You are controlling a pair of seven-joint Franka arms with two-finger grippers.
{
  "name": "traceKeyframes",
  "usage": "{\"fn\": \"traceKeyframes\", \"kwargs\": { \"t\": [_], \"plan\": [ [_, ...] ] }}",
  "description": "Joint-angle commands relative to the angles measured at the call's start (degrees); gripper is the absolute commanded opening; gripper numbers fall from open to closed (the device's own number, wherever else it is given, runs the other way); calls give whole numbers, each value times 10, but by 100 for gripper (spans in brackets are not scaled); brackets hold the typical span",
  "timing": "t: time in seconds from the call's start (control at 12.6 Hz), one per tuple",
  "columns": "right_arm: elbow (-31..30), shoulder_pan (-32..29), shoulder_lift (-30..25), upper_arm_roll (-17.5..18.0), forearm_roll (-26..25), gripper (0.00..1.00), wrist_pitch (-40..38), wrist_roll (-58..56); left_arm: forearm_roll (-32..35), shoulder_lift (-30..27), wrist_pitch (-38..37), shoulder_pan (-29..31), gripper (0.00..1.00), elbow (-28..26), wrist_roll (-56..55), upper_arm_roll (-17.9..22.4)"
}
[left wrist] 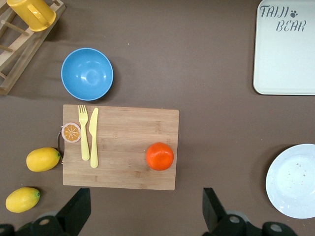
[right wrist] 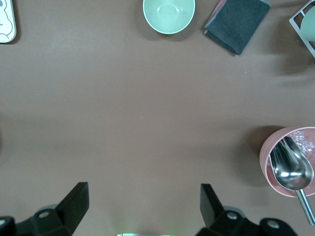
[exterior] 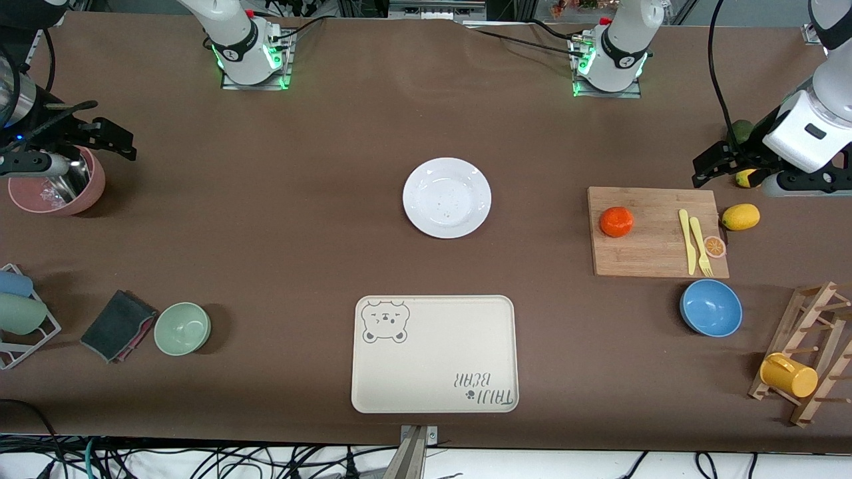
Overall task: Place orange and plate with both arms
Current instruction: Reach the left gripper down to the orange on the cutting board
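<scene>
The orange (exterior: 616, 221) lies on a wooden cutting board (exterior: 655, 259) toward the left arm's end of the table; it also shows in the left wrist view (left wrist: 159, 156). The white plate (exterior: 446, 197) sits on the table's middle, its edge in the left wrist view (left wrist: 294, 181). My left gripper (exterior: 715, 161) is open and empty, held up over the table beside the board (left wrist: 146, 209). My right gripper (exterior: 110, 136) is open and empty, held up over the right arm's end (right wrist: 142, 204), next to a pink bowl.
A beige bear tray (exterior: 432, 352) lies nearer the camera than the plate. A yellow knife and fork (exterior: 694, 241) and an orange-slice disc (exterior: 715, 247) lie on the board. Nearby are lemons (exterior: 741, 216), a blue bowl (exterior: 711, 307), a mug rack (exterior: 805, 359), a green bowl (exterior: 182, 328), a dark cloth (exterior: 118, 324) and the pink bowl with a scoop (exterior: 60, 183).
</scene>
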Motion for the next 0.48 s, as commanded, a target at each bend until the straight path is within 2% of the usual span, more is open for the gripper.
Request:
{"fn": "traceKeyframes", "kwargs": {
  "t": [0.0, 0.4],
  "plan": [
    [3, 0, 0, 1, -2, 100, -1, 1, -7, 9, -23, -3, 100, 13, 12, -4],
    [3, 0, 1, 1, -2, 100, -1, 1, 1, 32, -67, -7, 100, 13, 7, -15]
  ]
}}
